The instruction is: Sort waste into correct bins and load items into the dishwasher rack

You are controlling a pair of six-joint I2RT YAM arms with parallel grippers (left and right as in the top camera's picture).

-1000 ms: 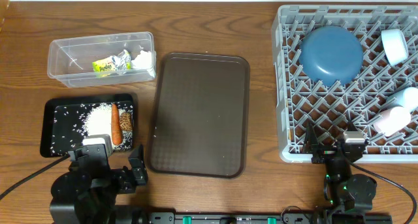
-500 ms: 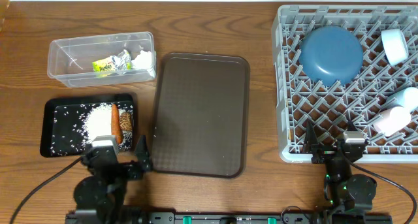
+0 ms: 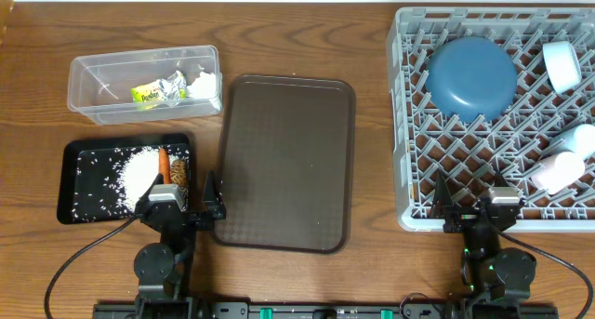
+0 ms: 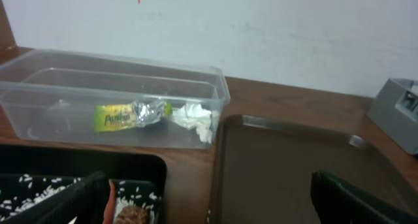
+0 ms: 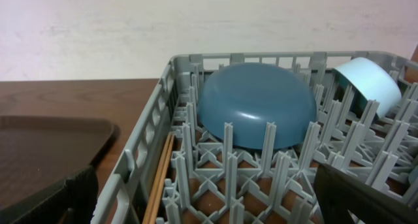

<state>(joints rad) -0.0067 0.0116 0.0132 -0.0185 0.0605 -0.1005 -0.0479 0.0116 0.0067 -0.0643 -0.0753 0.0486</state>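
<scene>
Two scraps, a yellow-green and silver foil wrapper [image 4: 130,114] and a crumpled white tissue [image 4: 194,116], are lying in the clear plastic rectangular tub [image 3: 84,77] near the bench's [image 3: 372,263] far left corner. A large dark blue bowl [image 3: 471,75] is sitting inverted in the grey lattice rack [image 3: 404,124] at the right edge. The left tool [image 4: 209,198] and right tool [image 5: 209,191] are hanging spread at the near edge.

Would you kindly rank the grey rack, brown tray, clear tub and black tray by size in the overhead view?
Grey rack, largest.
Brown tray, second.
Clear tub and black tray look about alike, so I won't rank them.
</scene>
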